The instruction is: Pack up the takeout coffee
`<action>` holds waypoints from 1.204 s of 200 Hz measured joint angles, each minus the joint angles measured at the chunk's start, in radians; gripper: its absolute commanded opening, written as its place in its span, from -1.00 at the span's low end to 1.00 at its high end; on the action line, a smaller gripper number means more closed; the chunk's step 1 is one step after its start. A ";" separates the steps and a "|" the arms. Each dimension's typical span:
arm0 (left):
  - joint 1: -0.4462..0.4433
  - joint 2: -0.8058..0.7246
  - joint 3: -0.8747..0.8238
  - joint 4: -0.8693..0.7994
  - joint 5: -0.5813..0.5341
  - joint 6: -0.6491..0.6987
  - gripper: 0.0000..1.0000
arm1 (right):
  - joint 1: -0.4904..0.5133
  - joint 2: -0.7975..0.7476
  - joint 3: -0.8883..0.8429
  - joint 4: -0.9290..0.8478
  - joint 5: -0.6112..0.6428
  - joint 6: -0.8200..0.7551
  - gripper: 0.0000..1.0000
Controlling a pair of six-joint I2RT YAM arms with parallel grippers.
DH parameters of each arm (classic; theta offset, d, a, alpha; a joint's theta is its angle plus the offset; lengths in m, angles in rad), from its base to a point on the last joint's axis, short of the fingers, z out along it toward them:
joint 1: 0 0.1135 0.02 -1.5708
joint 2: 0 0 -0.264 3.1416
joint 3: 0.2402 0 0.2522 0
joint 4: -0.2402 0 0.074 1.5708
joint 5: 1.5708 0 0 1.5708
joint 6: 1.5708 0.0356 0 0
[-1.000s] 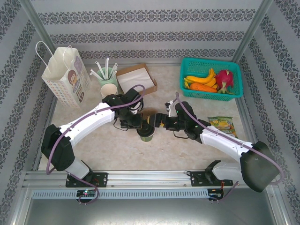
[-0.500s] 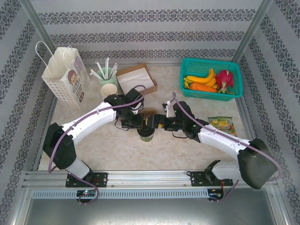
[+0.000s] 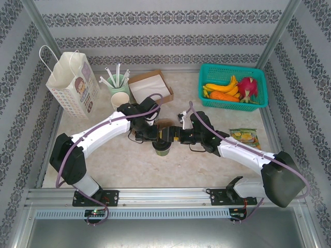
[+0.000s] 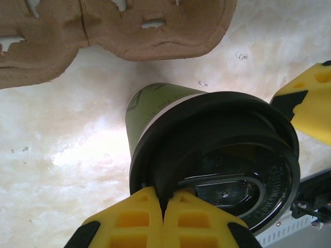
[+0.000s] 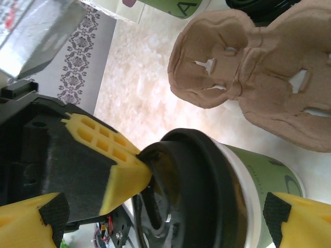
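My left arm bends in from the left. My left gripper (image 4: 163, 209) is pressed shut, its tips resting on the rim of the black lid (image 4: 227, 134) of the cup (image 4: 155, 106). My right arm stretches in from the right. My right gripper (image 5: 163, 222) stands wide, with the cup just ahead of its fingers; I cannot tell whether they touch it.

The cup stands upright in the middle of the surface (image 3: 124, 160), between both grippers. Just behind it lies a pulp tray (image 3: 164, 124). Farther back are a bag (image 3: 72, 85), straws (image 3: 116, 72), a stack of cups (image 3: 120, 99), a box (image 3: 151, 87) and a basket (image 3: 232, 66).

Since a second ago my right gripper has slid closer to the cup and my left arm has shifted slightly. The cup has not moved.
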 measured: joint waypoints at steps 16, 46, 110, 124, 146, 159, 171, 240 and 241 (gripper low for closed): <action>0.000 0.002 -0.010 0.008 0.010 0.000 -1.00 | 0.000 0.002 0.000 0.019 -0.009 0.001 0.96; 0.001 0.010 -0.013 0.011 0.019 0.000 -1.00 | -0.001 0.002 0.000 0.028 -0.008 0.001 0.96; 0.000 0.039 -0.005 0.019 0.023 0.000 -1.00 | -0.095 -0.059 -0.017 -0.021 0.005 0.001 0.79; 0.000 0.048 0.010 0.018 0.024 0.000 -1.00 | -0.105 -0.059 -0.028 -0.017 -0.002 0.008 0.80; 0.000 0.064 0.041 0.009 0.026 0.003 -1.00 | -0.093 -0.033 -0.033 -0.010 -0.027 0.012 0.86; 0.000 0.069 0.056 0.000 0.022 0.006 -1.00 | -0.080 -0.013 -0.033 -0.001 -0.042 0.012 0.86; 0.000 0.071 0.070 -0.016 0.011 0.010 -1.00 | -0.071 -0.001 -0.033 0.011 -0.053 0.012 0.86; 0.000 0.082 0.105 -0.081 -0.041 0.015 -1.00 | -0.071 0.028 -0.033 0.058 -0.066 0.018 0.68; 0.000 0.082 0.105 -0.081 -0.041 0.015 -1.00 | -0.072 0.027 -0.033 0.057 -0.064 0.019 0.67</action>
